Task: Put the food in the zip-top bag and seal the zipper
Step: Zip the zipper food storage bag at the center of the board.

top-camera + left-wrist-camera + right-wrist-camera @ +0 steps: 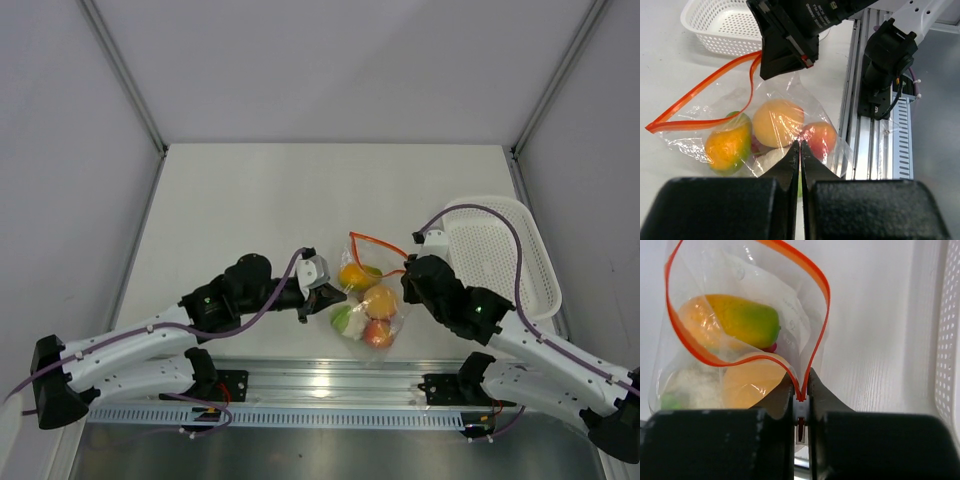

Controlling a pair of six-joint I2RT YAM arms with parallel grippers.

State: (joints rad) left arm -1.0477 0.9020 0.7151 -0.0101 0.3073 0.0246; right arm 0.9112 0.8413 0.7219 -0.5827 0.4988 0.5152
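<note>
I see the left fingers [799,152] pressed together on nothing, above the side edge of the zip-top bag [366,318]. The bag lies on the tabletop [250,200] in the middle, with the food [380,300] inside it: a yellow-green fruit, an orange one, a reddish one and a white-green piece. Its zipper [374,241] gapes open in a loop. The right fingers [801,392] are clamped on one end of that red-orange strip. At my far right, a white perforated basket [505,255] sits on the tabletop.
</note>
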